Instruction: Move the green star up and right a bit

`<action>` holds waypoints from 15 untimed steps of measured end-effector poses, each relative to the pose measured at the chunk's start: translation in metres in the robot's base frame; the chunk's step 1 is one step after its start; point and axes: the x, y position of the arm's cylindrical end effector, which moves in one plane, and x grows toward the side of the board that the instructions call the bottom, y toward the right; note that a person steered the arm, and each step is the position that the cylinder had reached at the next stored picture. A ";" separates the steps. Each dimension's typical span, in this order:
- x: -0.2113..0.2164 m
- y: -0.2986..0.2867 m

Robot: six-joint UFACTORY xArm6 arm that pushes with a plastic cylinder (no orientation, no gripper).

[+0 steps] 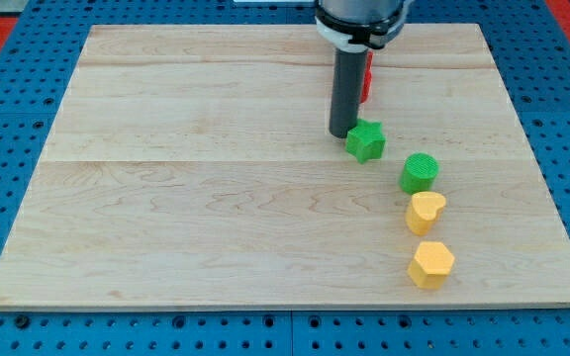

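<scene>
My tip (340, 134) points straight down, apparently touching the board.

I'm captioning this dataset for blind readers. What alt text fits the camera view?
My tip rests on a wooden board just left of the green star, touching or nearly so. A green cylinder, yellow heart and yellow hexagon run toward the view's bottom right; a red block peeks from behind the rod.

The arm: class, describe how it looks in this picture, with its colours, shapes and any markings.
A straight, dark grey, round rod, plain and unmarked, ends in my tip. Above it sit a white ring and a wider silver-grey housing, cut off by the view's top. No cables show.
</scene>
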 end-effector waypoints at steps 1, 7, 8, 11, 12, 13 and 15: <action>0.000 0.019; -0.062 0.109; -0.061 0.090; -0.009 0.000; 0.026 0.001; 0.054 0.005; 0.077 0.014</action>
